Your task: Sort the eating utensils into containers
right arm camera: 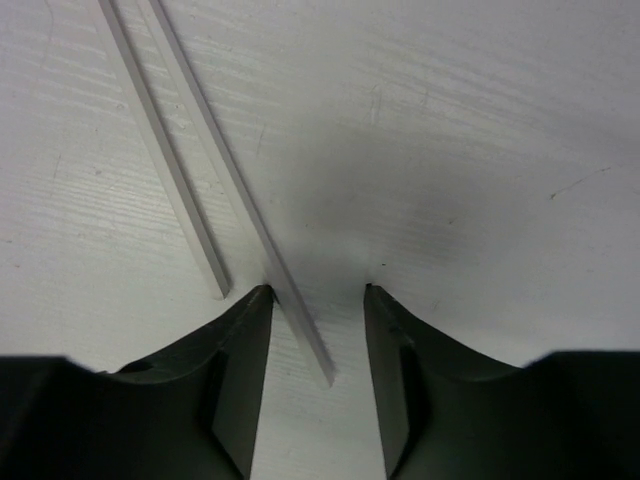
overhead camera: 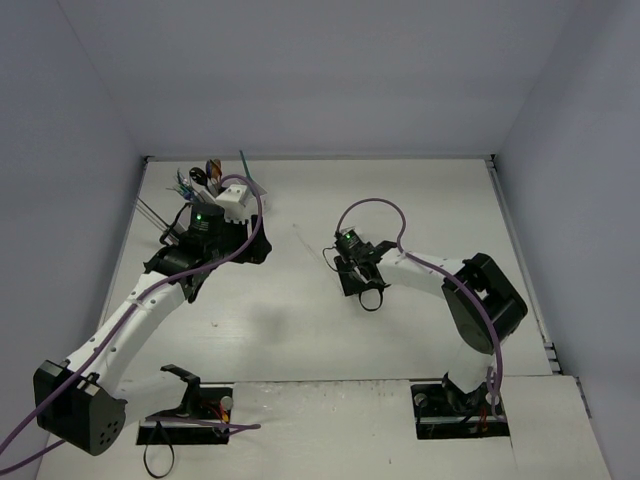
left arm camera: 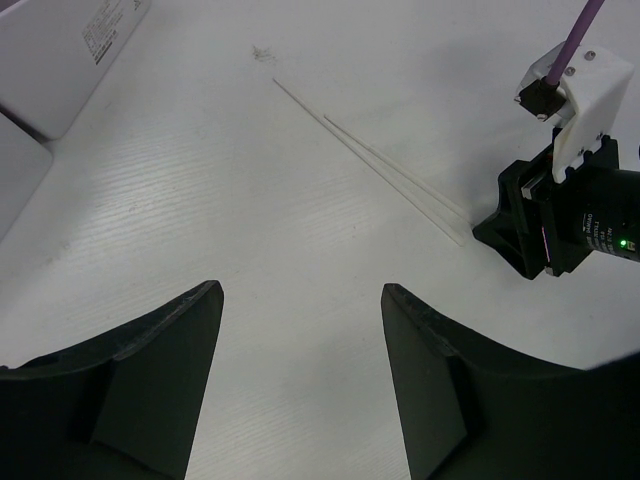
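I am holding the right gripper (right arm camera: 315, 300) low, jaws part open and gripping nothing. One white stick (right arm camera: 235, 190) is lying between them, hard against one finger, its twin (right arm camera: 165, 160) just outside. Squeezing off-centre risks flicking it away. The left gripper (left arm camera: 300, 300) is hovering open, empty.

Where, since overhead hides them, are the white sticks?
Right wrist view: the white sticks lie side by side, one end between the jaws of the right gripper.
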### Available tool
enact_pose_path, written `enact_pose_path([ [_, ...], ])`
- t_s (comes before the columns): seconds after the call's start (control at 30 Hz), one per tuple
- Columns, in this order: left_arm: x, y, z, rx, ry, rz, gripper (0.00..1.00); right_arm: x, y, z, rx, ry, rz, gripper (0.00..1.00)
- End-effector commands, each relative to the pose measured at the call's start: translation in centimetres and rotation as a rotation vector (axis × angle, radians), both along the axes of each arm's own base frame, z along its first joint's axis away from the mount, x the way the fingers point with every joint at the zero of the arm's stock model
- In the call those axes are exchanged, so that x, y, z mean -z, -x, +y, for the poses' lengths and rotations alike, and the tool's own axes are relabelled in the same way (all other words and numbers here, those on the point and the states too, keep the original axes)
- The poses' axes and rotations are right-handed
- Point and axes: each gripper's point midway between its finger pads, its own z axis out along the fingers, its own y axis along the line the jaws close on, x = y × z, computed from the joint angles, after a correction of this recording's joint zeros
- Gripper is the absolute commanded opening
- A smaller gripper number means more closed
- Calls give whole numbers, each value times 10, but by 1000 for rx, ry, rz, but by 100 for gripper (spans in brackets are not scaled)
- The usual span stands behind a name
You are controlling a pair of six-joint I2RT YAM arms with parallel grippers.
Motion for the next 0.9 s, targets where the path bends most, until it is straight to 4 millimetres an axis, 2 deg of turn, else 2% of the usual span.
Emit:
enact_pose_path([
  [0.0, -25, -7, 0, 0, 18, -91, 61, 18, 17, -36, 44, 117, 70, 31],
  [0.17, -24, -7, 1, -5, 16, -90, 61, 19, 14, -35, 38, 107, 78, 27],
  [0.43, -21, -8, 2, -14, 10, -82, 61, 19, -2, -14, -24, 77, 85, 24],
  [0.57, -20, -7, 3, -15, 8, -80, 61, 26, -8, -8, -37, 81, 100, 18],
  [0.77, -19, -7, 1, -10, 13, -76, 61, 34, -8, -14, -31, 108, 114, 0],
  [0.87, -20, -7, -1, -5, 25, -72, 61, 31, -12, -15, -24, 107, 100, 0],
])
